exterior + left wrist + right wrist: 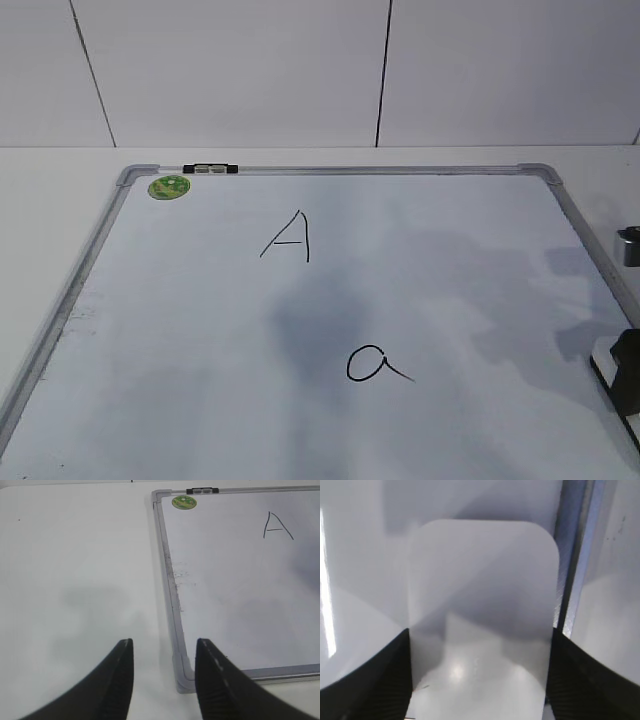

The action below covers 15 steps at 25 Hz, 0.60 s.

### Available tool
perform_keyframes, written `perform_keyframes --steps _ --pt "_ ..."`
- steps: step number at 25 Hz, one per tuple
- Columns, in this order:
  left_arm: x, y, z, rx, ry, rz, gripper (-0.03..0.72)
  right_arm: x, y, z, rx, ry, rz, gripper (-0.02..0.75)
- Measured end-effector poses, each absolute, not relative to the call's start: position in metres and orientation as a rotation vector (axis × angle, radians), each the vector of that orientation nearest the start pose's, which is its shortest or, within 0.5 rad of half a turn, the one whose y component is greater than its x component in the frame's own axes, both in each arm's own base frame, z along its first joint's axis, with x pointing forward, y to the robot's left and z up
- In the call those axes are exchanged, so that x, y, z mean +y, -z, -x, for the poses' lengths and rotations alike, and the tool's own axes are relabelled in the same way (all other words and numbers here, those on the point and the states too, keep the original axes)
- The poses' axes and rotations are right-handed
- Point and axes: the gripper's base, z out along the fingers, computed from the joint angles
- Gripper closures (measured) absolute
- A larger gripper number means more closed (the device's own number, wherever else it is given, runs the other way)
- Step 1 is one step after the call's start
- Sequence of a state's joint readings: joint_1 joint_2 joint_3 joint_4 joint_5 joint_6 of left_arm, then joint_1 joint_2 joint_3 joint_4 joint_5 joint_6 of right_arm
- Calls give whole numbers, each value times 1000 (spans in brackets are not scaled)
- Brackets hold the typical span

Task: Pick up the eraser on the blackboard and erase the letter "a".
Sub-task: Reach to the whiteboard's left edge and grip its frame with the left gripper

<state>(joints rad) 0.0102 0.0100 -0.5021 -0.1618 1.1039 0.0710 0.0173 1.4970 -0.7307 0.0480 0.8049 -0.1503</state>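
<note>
The blackboard point(180, 330), a white dry-erase panel in a grey metal frame, lies flat on the white counter point(75, 570). A round green sticker point(169, 186) sits in its far left corner, beside a small black-and-silver clip point(211, 168) on the far frame rail. A capital "A" point(288, 238) is drawn in the upper middle; the letter "a" point(374, 364) sits nearer the camera, intact.

The eraser point(482, 610) rests on the board close to the right frame rail. The right claw point(479, 680) straddles it, one finger at each long side; contact appears made or very near, though the close view does not settle it. In the exterior view its white body and dark edge show at the right margin.

The left claw point(164, 675) hovers over the board's near left corner, partly spread and empty.
</note>
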Motion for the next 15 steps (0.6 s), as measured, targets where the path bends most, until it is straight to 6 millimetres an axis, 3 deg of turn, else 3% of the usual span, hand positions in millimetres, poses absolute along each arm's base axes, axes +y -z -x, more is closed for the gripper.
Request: perform_keyframes --steps 15 --pt "-13 -275 6 2086 146 -74 381 7 -176 -234 3045 -48 206 163"
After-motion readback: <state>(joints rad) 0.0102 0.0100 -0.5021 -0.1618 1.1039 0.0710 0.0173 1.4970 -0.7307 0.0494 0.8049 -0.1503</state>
